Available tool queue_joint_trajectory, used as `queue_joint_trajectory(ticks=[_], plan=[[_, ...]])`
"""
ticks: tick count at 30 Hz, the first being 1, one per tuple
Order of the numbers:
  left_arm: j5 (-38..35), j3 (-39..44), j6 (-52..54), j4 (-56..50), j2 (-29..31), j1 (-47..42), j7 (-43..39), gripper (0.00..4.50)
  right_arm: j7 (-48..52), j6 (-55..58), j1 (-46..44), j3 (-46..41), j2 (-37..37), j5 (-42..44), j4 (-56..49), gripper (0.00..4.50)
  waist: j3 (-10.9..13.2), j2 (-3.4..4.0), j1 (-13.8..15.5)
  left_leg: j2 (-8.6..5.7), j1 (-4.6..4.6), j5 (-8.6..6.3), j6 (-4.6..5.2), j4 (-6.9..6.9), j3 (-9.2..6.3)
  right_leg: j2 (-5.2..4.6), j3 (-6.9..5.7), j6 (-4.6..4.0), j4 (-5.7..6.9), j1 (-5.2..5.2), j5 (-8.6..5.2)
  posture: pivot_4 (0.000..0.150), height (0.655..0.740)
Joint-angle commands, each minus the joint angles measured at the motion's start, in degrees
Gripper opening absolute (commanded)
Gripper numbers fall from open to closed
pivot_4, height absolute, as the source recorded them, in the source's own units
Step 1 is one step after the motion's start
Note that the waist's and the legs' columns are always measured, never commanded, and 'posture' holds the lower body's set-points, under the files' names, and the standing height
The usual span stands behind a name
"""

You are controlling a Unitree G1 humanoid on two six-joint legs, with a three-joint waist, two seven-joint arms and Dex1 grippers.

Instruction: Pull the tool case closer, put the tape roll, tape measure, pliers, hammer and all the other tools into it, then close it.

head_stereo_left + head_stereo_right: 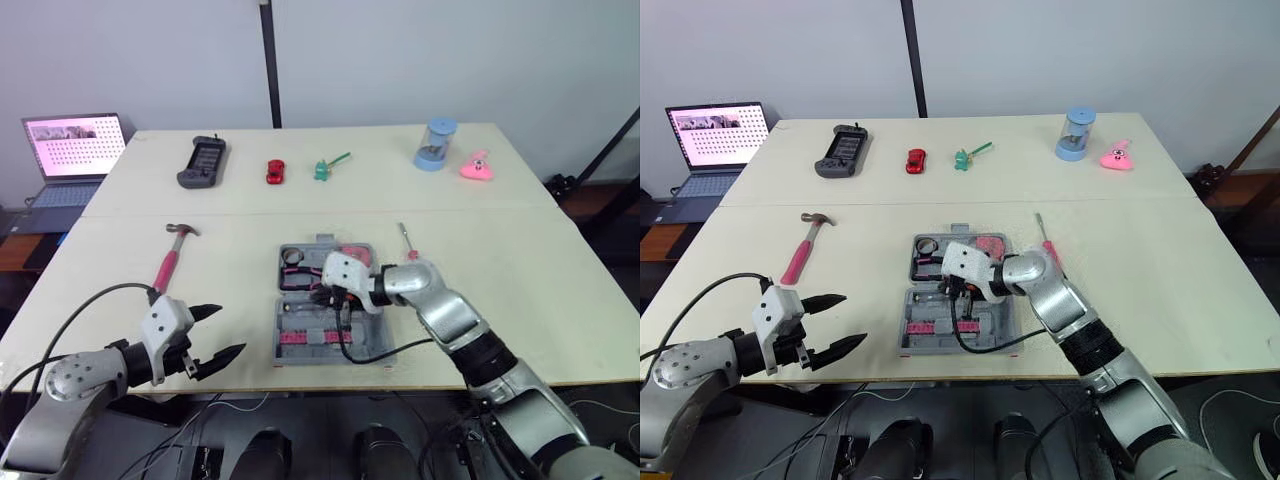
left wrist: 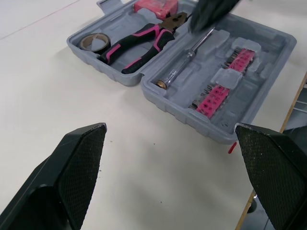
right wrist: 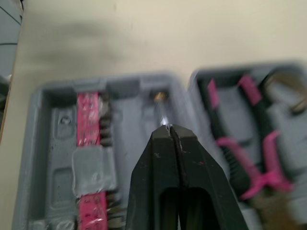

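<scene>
The grey tool case lies open near the table's front edge. Its far half holds the tape roll, the pink-handled pliers and the pink tape measure. A clear-handled screwdriver lies in a slot of the near half, beside pink bit strips. My right gripper is shut, its tips over the tip end of that screwdriver. The pink-handled hammer lies on the table left of the case. A pink screwdriver lies right of it. My left gripper hangs open at the front left, empty.
Along the far side stand a black handheld console, a red toy car, a green toy, a blue container and a pink toy. A laptop sits off the table's far left. A black cable crosses the case.
</scene>
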Motion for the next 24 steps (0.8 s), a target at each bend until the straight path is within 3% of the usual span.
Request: queue_joint_trajectory(ticks=[1, 8, 17, 24], plan=[[0.09, 0.23, 0.10, -0.33, 0.82, -0.67, -0.44, 4.50, -0.08, -2.75, -1.30, 0.10, 1.09, -0.44, 3.47, 0.02, 0.00, 0.00, 0.01, 0.00, 0.00, 0.00, 0.00, 0.00, 0.00, 0.00, 0.00, 0.00, 0.00, 0.00, 0.00, 0.150, 0.6741], [0.56, -0.03, 0.18, -0.23, 0.80, -0.72, -0.65, 4.50, -1.12, -3.78, -0.28, 1.10, 2.63, -2.66, 12.71, 0.02, -0.03, -0.01, 0.01, 0.01, 0.05, 0.00, 0.00, 0.01, -0.01, 0.03, 0.01, -0.01, 0.00, 0.05, 0.00, 0.150, 0.6741], [0.11, 0.66, 0.22, 0.00, 0.27, -0.50, -0.51, 4.50, 2.16, -2.34, 2.64, -8.44, 2.33, 8.35, 1.18, 0.02, -0.01, 0.01, 0.19, 0.01, 0.06, 0.00, 0.00, 0.01, -0.03, 0.03, 0.02, -0.01, 0.00, 0.09, 0.00, 0.150, 0.6741], [-2.43, 4.91, -0.66, 2.40, -1.90, 0.28, 0.74, 4.50, 3.68, -5.59, 8.65, -20.15, -6.91, 14.73, -4.14, 0.02, -0.02, 0.00, 0.49, 0.00, 0.06, -0.01, 0.01, 0.01, -0.04, 0.02, 0.01, 0.00, -0.03, 0.12, 0.00, 0.150, 0.6741]])
